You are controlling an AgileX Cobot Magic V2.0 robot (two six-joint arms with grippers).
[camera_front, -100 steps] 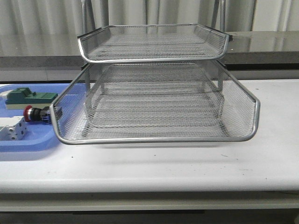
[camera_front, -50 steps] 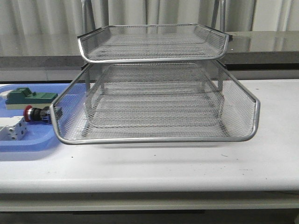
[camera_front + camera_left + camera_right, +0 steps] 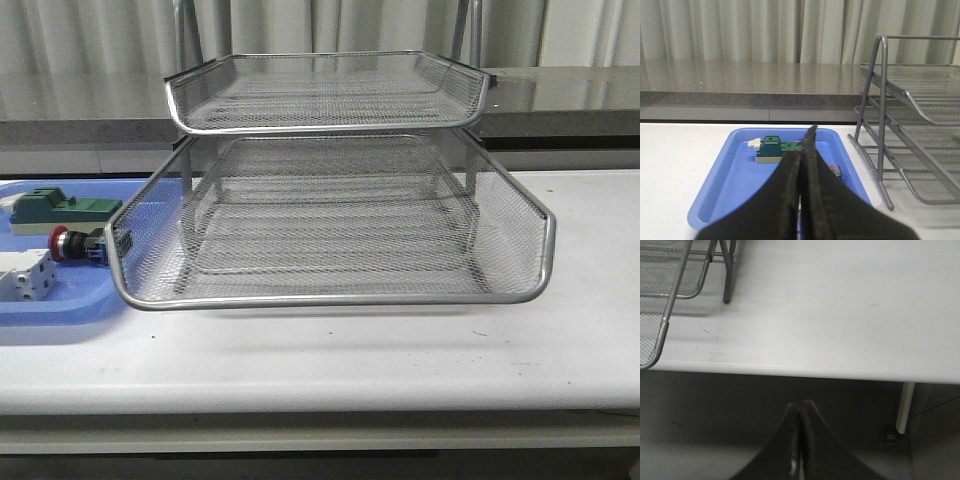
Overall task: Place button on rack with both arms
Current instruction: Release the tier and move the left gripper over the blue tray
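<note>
The button [image 3: 75, 244] lies on its side in a blue tray [image 3: 60, 303] at the table's left, its red cap pointing left. In the left wrist view only a dark corner of the button [image 3: 835, 171] shows past the fingers. The silver wire-mesh rack [image 3: 330, 200] stands mid-table, with its middle tray pulled forward. My left gripper [image 3: 811, 130] is shut and holds nothing; it hangs in front of the blue tray [image 3: 730, 195]. My right gripper [image 3: 802, 404] is also shut and holds nothing, out past the table's front edge and to the right of the rack [image 3: 667, 295]. Neither gripper shows in the front view.
A green block [image 3: 58, 207] and a white block [image 3: 25, 275] share the blue tray with the button. The green block [image 3: 774, 150] lies at the tray's far end. A grey counter and curtains run behind the table. A table leg [image 3: 905, 407] stands near the right gripper.
</note>
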